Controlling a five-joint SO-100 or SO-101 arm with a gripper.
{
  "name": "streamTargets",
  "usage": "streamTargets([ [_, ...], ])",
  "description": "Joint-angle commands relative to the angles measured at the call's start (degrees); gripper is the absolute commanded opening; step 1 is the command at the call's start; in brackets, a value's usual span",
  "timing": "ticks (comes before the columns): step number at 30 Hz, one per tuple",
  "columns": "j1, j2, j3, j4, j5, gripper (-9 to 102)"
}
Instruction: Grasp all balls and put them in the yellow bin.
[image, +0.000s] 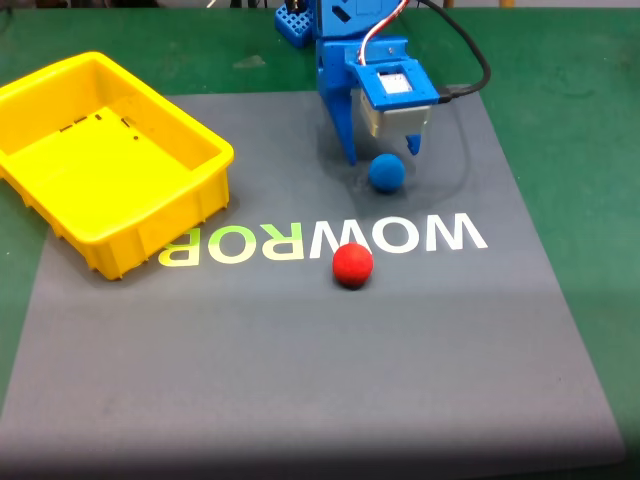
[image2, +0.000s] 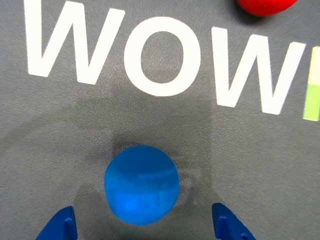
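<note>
grey mat (image: 300, 340) | yellow bin (image: 60, 90) | blue ball (image: 386, 172) | red ball (image: 352, 265)

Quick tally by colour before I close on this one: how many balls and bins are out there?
Blue ball: 1
Red ball: 1
Yellow bin: 1, nothing inside
Total: 3

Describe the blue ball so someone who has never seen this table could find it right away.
Start at the grey mat with the big WOWROB lettering across it. Just beyond the letters, in the fixed view, the blue arm's open end effector hangs over a small matte blue ball. Its only lookalike, the red ball, lies on the near side of the lettering, and the yellow bin is far larger.
</note>
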Motion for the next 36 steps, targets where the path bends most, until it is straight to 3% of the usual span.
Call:
streamTargets([
  [1, 0.18, -0.62, -4.13, -2.02, 0.35, 30],
  [22, -2.11, -9.14, -7.91, -4.57, 2.29, 28],
  [31, -2.37, -10.72, -8.96, -4.83, 2.37, 21],
  [36, -1.85, -10.28, -8.96, -4.57, 1.58, 4],
])
